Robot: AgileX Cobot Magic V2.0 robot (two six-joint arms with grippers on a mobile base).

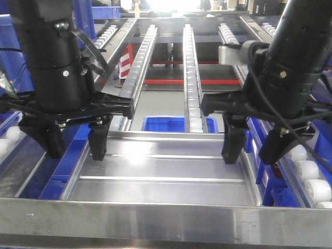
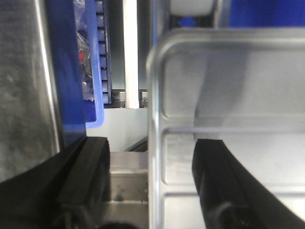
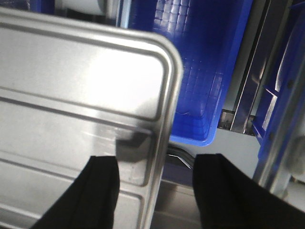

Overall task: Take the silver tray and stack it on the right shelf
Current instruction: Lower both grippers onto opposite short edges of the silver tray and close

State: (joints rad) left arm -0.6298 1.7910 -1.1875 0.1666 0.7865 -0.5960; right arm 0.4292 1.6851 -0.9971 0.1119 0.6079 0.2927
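Down on the rack, front view: the silver tray (image 1: 161, 176) sits flat just behind the front bar (image 1: 166, 220) of the roller rack (image 1: 311, 174). Its long axis runs side to side, so one short end faces each of my arms.
Left claw, front view: my left claw (image 1: 75, 150) hangs at the tray's left end, spread wide and gripping nothing.
Right claw, front view: my right claw (image 1: 251, 154) is in the same pose at the right end, also spread and empty. Both arms look about equally near, so neither one has the edge.
Background, front view: a blue crate (image 1: 176, 123) sits just past the tray's far rim.
Left wrist view: the tray's end rim runs straight up between my two fingers (image 2: 224, 186). One is over the base and the other is outside, next to the crate wall. No pad looks to be touching metal.
Right wrist view: mirror image here. The rounded corner and rim lie in the gap, with the inner finger (image 3: 102, 191) over the base and the outer one clear of it.
What it all turns on: the rim is already between the jaws on both sides, so I reckon a straight squeeze catches it with no sideways shuffle.
Not sure: honestly can't tell whether my pads are low enough to bite such a low rim, or whether this rack is the one I'm meant to stack on.
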